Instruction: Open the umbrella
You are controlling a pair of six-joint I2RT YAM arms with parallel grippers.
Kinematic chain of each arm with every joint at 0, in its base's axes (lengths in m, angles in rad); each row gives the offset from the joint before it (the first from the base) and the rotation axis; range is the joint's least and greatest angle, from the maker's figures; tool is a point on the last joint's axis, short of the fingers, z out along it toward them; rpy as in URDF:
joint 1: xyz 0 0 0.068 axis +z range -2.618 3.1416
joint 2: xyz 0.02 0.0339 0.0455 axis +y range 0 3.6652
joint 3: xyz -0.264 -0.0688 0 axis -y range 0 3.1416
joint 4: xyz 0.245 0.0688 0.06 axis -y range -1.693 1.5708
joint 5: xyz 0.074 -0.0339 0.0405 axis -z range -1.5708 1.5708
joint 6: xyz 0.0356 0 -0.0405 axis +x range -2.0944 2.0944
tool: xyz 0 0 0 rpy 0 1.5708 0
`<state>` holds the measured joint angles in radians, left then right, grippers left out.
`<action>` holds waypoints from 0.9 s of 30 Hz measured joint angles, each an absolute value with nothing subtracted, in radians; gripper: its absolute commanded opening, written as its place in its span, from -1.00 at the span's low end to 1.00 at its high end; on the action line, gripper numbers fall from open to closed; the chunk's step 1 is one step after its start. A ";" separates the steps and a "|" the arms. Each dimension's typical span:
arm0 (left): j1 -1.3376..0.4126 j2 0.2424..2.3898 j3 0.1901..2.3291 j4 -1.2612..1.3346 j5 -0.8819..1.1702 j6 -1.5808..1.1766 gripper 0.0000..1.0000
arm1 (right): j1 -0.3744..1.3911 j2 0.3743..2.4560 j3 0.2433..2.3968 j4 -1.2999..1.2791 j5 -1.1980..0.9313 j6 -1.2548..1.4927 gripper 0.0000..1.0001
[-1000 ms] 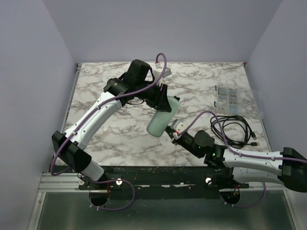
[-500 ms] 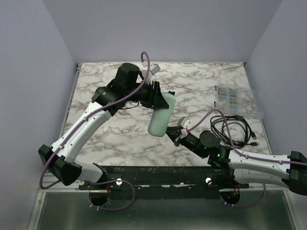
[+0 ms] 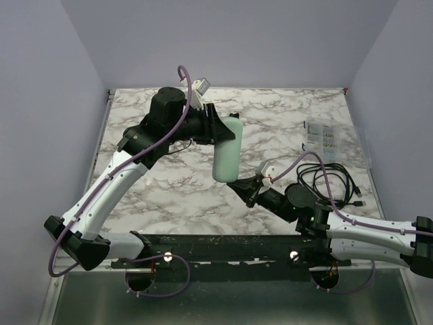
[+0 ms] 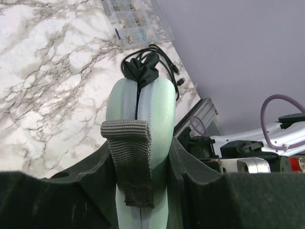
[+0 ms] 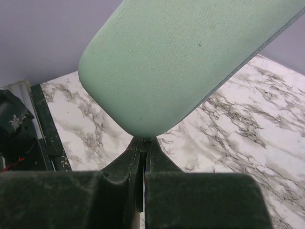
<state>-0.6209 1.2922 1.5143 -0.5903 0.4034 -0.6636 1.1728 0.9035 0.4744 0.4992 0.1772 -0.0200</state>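
My left gripper (image 3: 225, 131) is shut on a pale mint-green oval case (image 3: 226, 157) and holds it upright above the marble table (image 3: 149, 186). In the left wrist view the case (image 4: 157, 105) sits between my fingers, with a grey webbing loop (image 4: 131, 143) on its zip seam. My right gripper (image 3: 237, 184) is shut, pinching the tip of the case's lower end (image 5: 190, 57). A black bunched shape (image 4: 140, 71) shows at its upper end; I cannot tell whether it is umbrella fabric. The umbrella is otherwise hidden.
A coiled black cable (image 3: 331, 183) lies at the right of the table, also in the left wrist view (image 4: 174, 71). A clear plastic compartment box (image 3: 323, 140) lies behind it near the right edge. Purple walls close in the table.
My left arm has swung the case up and to the left, turning it more upright. My right gripper has followed, staying at the case's lower end.
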 measured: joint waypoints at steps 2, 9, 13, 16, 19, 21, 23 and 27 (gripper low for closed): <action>-0.620 1.288 1.512 -0.569 0.395 -0.676 -1.00 | 1.172 0.901 0.482 0.500 0.178 0.013 -0.98; -0.617 1.235 1.425 -0.484 0.337 -0.744 -1.00 | 1.172 0.907 0.487 0.505 0.176 0.139 -0.99; -0.617 1.229 1.396 -0.446 0.319 -0.773 -1.00 | 1.172 0.908 0.487 0.508 0.176 0.193 -0.98; -0.617 1.227 1.373 -0.423 0.306 -0.794 -1.00 | 1.172 0.908 0.487 0.508 0.178 0.229 -0.99; -0.617 1.222 1.349 -0.397 0.298 -0.811 -1.00 | 1.172 0.908 0.487 0.508 0.180 0.268 -0.99; -0.617 1.213 1.330 -0.379 0.285 -0.825 -1.00 | 1.172 0.908 0.487 0.509 0.180 0.299 -0.99; -0.617 1.200 1.312 -0.364 0.264 -0.841 -1.00 | 1.172 0.909 0.487 0.519 0.179 0.334 -0.99; -0.619 1.170 1.274 -0.331 0.226 -0.873 -1.00 | 1.172 0.919 0.487 0.545 0.179 0.388 -0.99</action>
<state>-0.6186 1.1698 1.2736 -0.3305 0.2256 -0.8726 1.1725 0.9188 0.4873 0.5446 0.1795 0.3878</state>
